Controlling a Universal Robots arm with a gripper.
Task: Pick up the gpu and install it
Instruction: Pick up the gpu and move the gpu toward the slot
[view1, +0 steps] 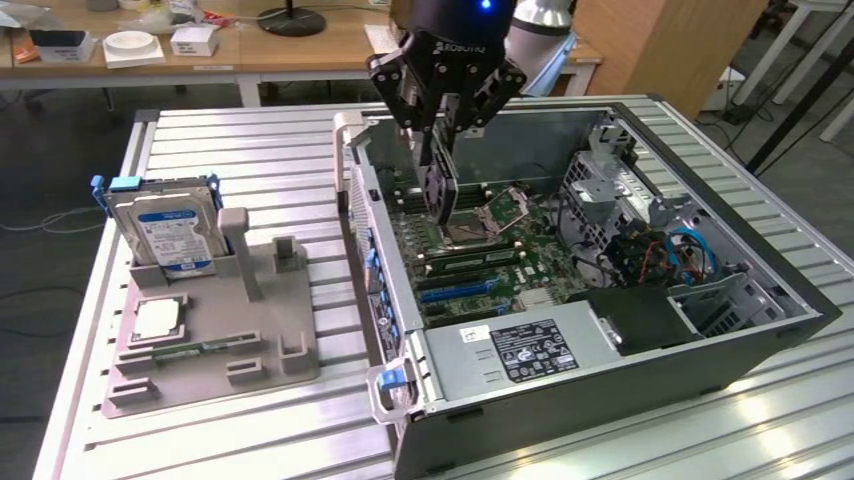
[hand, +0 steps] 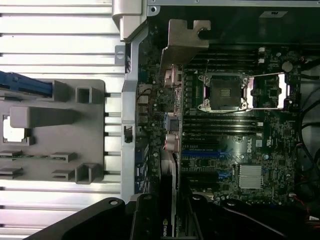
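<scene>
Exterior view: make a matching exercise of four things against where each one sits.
Things:
1. gpu
2. hard drive
3. processor chip
4. power supply

Places:
A. standing upright in the grey holder
B. lying flat on the grey holder
C. held upright in the tool, over the motherboard
D. fixed inside the case, black label facing up

Pairs: 1-C, 2-A, 3-B, 4-D
</scene>
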